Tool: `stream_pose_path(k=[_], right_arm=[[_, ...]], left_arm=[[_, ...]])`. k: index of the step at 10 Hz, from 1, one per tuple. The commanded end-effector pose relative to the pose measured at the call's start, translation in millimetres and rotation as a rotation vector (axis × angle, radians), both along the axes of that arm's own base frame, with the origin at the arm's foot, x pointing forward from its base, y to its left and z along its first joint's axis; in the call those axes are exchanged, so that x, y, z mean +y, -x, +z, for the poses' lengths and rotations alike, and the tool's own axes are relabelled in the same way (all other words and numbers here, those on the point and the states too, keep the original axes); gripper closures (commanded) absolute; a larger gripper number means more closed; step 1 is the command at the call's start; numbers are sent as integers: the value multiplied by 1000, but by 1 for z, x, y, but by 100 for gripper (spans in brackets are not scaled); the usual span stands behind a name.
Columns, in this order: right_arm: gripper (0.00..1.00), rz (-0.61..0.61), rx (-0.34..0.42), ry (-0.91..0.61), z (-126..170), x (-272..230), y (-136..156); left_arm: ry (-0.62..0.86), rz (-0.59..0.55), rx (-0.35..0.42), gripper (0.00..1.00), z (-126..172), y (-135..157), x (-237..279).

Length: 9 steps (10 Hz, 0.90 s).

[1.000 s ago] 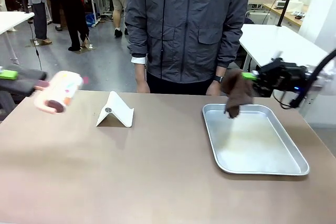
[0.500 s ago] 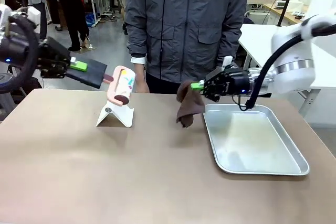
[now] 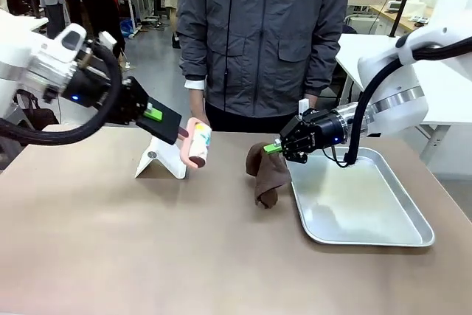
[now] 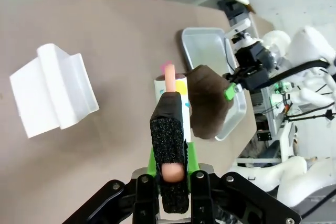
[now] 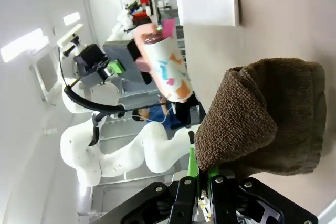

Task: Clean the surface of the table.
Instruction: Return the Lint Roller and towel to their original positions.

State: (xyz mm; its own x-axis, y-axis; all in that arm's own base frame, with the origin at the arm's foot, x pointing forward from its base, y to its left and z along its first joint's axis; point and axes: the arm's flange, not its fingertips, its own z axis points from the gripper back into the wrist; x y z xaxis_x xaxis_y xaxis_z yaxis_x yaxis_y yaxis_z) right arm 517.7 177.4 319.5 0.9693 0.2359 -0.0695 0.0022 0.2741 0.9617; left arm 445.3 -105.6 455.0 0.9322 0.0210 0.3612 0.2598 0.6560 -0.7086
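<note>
Both robot arms are glossy white rounded segments with silver metal joint rings, draped with thick black looping cables, and a small blue light glows on the left arm's black wrist section. The black two-finger left gripper (image 3: 164, 121) and matching right gripper (image 3: 277, 147) carry bright green pads on their fingers. The person wears a dark grey zipped jacket with chest pockets, a white cuff and a black wristwatch

Matte smooth table (image 3: 147, 241); shiny metal tray (image 3: 413, 235); fuzzy brown cloth (image 3: 268, 175); white plastic stand (image 3: 162, 157).
</note>
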Motion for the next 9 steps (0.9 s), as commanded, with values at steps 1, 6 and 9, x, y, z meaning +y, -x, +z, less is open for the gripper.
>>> stream_pose_path(k=[1,6,9], right_arm=[[93,-23,-21,-31,5,2,0],[93,-23,-21,-31,5,2,0],[93,-9,-48,40,3,17,-4]], left_arm=[[9,-7,-45,78,13,12,13],[9,-7,-45,78,13,12,13],[-132,133,-105,78,29,3,9]])
